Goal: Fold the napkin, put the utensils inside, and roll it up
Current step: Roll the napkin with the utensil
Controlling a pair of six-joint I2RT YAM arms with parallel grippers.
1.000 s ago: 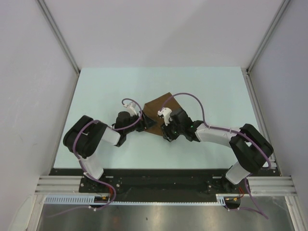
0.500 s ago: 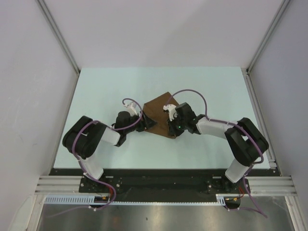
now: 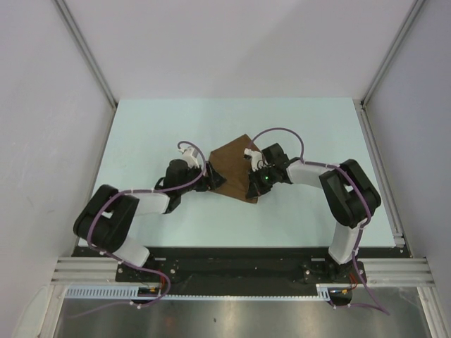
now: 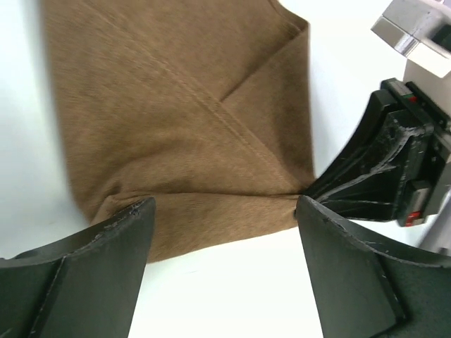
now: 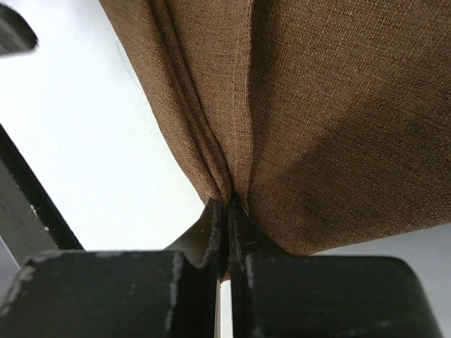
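The brown napkin (image 3: 234, 160) lies partly folded at the table's middle, with one stitched flap laid over the rest (image 4: 183, 120). My right gripper (image 5: 227, 205) is shut on a bunched fold at the cloth's near right corner (image 3: 252, 186). My left gripper (image 4: 224, 211) stands open at the napkin's near left edge (image 3: 209, 181), its fingers (image 4: 106, 253) either side of the hem and nothing pinched. In the left wrist view the right gripper (image 4: 391, 169) meets the cloth's corner. The utensils are out of view.
The pale table (image 3: 148, 134) is walled by white panels left, right and behind. A dark rail (image 3: 232, 257) runs along the near edge by the arm bases. Both arms reach inward, their grippers close together over the napkin.
My right gripper has shut on the napkin's corner fold and its arm has drawn in towards the cloth. My left gripper's jaws have spread wider and its arm has risen slightly.
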